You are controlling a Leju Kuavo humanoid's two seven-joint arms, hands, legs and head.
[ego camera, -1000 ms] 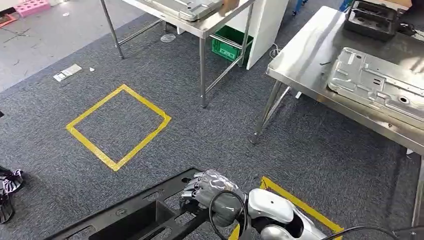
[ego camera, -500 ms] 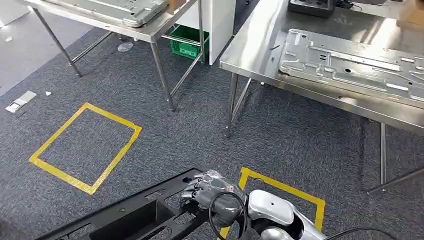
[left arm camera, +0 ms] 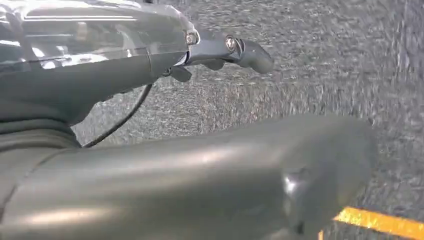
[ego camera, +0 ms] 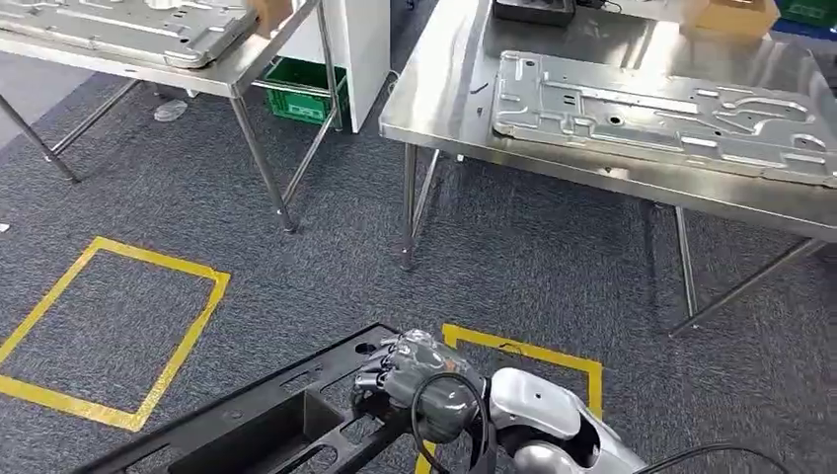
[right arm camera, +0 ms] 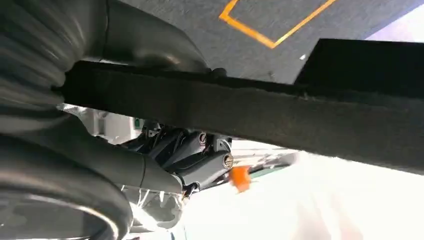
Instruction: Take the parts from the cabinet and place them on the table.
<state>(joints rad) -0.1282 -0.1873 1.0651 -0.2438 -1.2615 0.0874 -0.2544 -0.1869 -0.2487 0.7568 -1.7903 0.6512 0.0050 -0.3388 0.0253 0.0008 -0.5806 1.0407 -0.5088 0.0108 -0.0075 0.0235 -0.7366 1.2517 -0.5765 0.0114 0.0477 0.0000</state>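
Right hand [ego camera: 410, 370], low in the head view: fingers curled over the rim of a black plastic tray part [ego camera: 266, 420] and gripping it. The right wrist view shows the same hold from close behind: dark fingers [right arm camera: 192, 152] wrapped against the black edge of the part [right arm camera: 260, 112], thumb on the opposite face.

Left hand [left arm camera: 220, 50], seen from its wrist camera: fingers open, nearly straight, nothing visible between them, grey carpet behind. A large blurred dark mass lies across the near field of that view; whether the hand touches it cannot be told, so its state stays uncertain.

The black part is long, open-framed, with a recessed pocket and slots. It runs toward the lower left of the head view, carried above the carpet [ego camera: 533, 267], not yet on any table.

On the floor just beyond the right hand: a yellow tape outline [ego camera: 523, 351]. A second yellow tape square [ego camera: 109, 336] lies to the left.

Ahead and to the right: a stainless steel table [ego camera: 434, 109] bearing a large stamped sheet-metal panel [ego camera: 651, 114] lying flat. A black tray [ego camera: 533, 10] and a cardboard box [ego camera: 730, 15] sit at its far side.

Ahead and to the left: another steel table [ego camera: 247, 69] with a similar metal panel [ego camera: 128, 25] on it. Between the tables, a white cabinet [ego camera: 360, 44] with a green crate [ego camera: 296, 94] on the floor beside it.
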